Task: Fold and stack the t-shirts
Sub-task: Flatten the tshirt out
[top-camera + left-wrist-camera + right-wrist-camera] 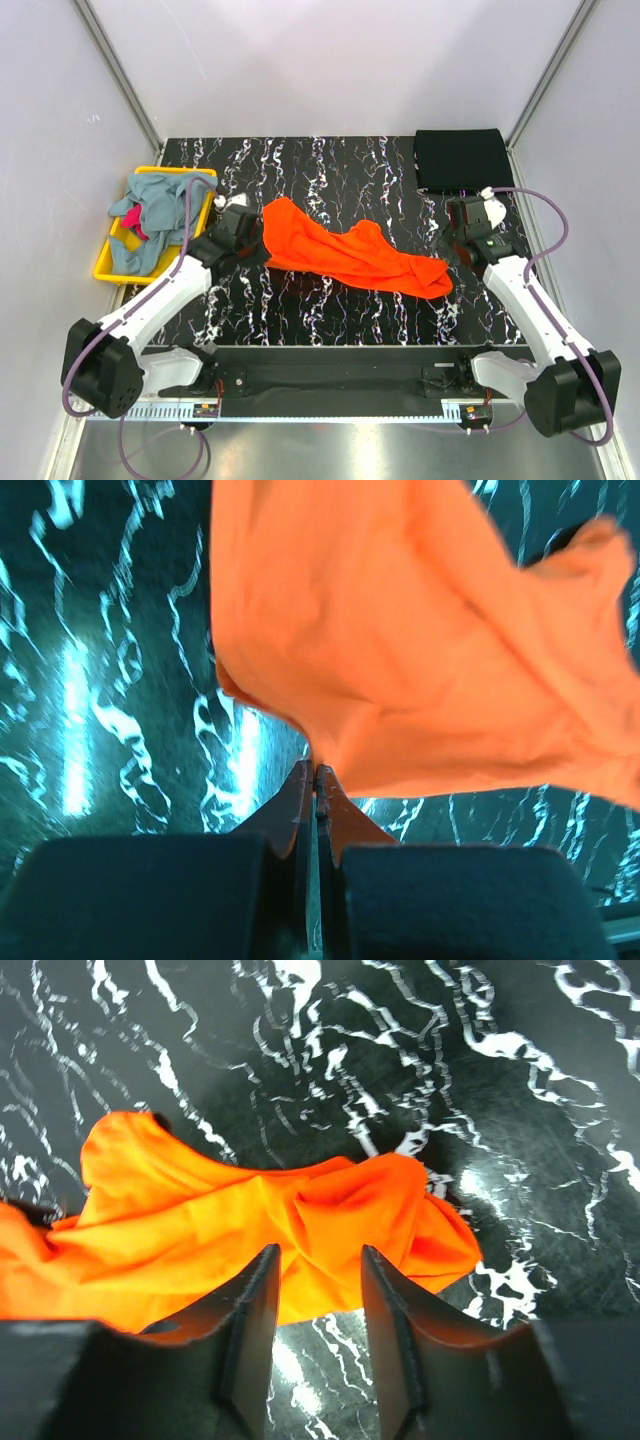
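From above, the orange shirt (pixel 350 255) lies rumpled mid-desk (pixel 330 170), well apart from the folded black shirt (pixel 462 158) in the far right corner and the yellow bin (pixel 105 265) on the left, with open room all round.

Left wrist: the left fingers (pixel 297 805) are closed and appear to pinch the shirt's edge.

Right wrist: the right fingers (pixel 250 1310) stand apart over its other end, holding nothing. The step looks like spreading the shirt flat, so the right fingers need a grip next.

The left arm (pixel 160 295) stretches from its base toward 1 o'clock. The left hand (pixel 315 780) is pressed closed, its 2 fingers pinching an edge of the orange t-shirt (pixel 420 650). The right arm (pixel 530 295) reaches toward 11 o'clock, wrist tipped down. The right hand (pixel 315 1270) has its fingers parted, gripping nothing.
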Robot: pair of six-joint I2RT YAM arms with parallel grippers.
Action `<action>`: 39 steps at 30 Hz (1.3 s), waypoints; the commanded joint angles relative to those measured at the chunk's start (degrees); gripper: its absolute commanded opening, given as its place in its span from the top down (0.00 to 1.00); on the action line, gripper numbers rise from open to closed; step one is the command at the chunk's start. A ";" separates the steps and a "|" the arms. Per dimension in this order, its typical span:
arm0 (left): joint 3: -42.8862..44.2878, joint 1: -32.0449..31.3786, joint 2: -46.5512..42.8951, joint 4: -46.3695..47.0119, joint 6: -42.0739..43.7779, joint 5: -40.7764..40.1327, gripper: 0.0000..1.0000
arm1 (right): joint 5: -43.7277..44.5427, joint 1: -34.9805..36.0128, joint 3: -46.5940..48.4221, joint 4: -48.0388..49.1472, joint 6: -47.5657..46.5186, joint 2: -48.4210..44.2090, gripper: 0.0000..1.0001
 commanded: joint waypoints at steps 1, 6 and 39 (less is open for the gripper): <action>2.99 3.87 -1.61 0.01 3.24 2.61 1.00 | 4.70 -0.40 -2.12 -0.73 2.49 -0.56 0.57; 3.17 7.74 -3.19 -1.74 5.35 2.18 1.00 | 1.04 -4.08 -6.50 3.04 5.66 2.78 0.57; 3.43 10.30 -6.53 -6.59 6.32 -3.10 1.00 | -14.01 -7.87 -19.35 23.71 14.71 4.46 0.51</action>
